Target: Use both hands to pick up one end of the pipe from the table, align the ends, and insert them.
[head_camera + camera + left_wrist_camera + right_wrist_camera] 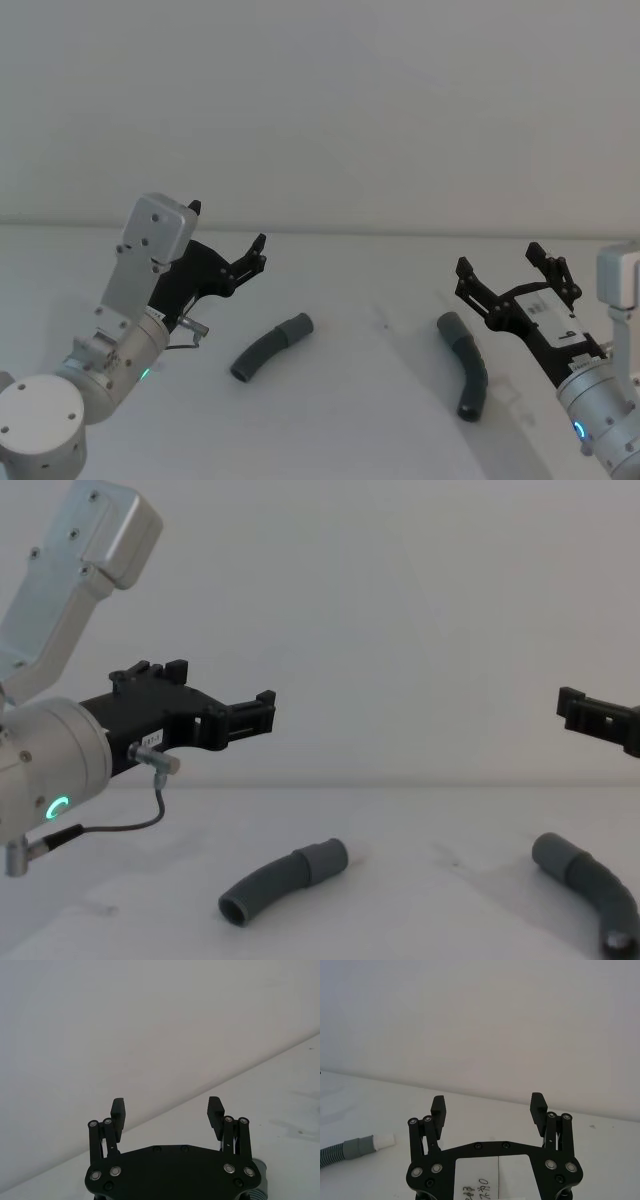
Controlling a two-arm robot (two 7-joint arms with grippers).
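White table (380,420): left piece (270,346) lies inboard of the open left claw (228,228), right piece (468,370) just inboard of the open right claw (499,260), both claws empty.

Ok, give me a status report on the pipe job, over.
Left gripper and right gripper raised, jaws open, empty. Left pipe piece and right pipe piece lie apart on the table, ungripped. Nothing blocks either reach.

Left pipe piece (272,346), right pipe piece (466,365): dark grey. Tip (384,1140) white. Table (380,290) white. Ring light (58,807) green.
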